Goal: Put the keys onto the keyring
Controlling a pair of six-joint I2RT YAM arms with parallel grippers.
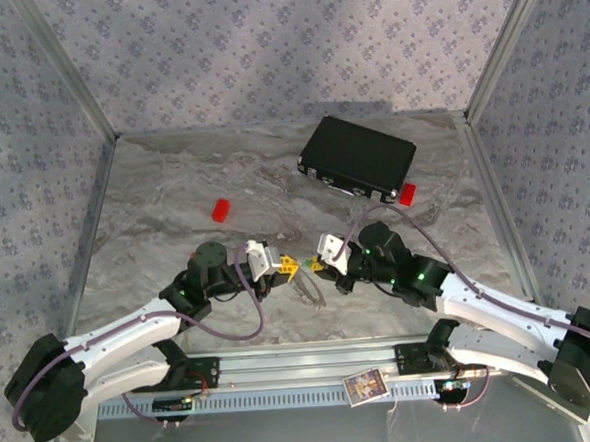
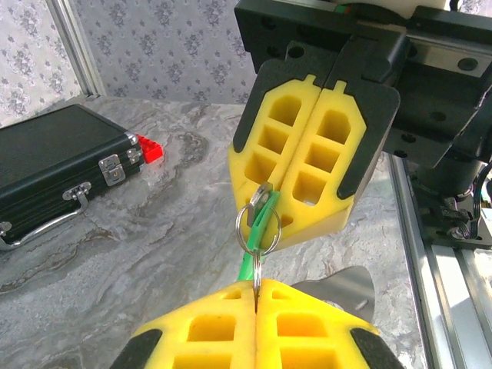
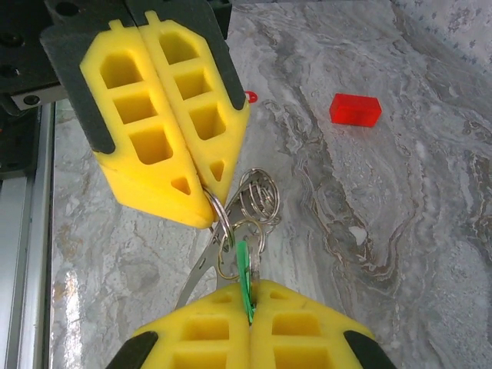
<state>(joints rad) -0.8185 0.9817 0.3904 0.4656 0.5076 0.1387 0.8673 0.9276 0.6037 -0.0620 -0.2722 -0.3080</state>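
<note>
Threading step in hand: the left claw [image 2: 254, 290] is pinched shut on the silvery wire-loop keyring [image 3: 257, 196] and the right claw [image 3: 249, 296] is clamped on the flat bright-green key [image 3: 244, 269], the two tips almost meeting in mid-air above the grey marbled bench [image 3: 369, 231]. The key's head lies right against the ring's coils, but I can't tell whether it is through yet. By my read, the next move is to open the left claw and let go of the ring.
</note>
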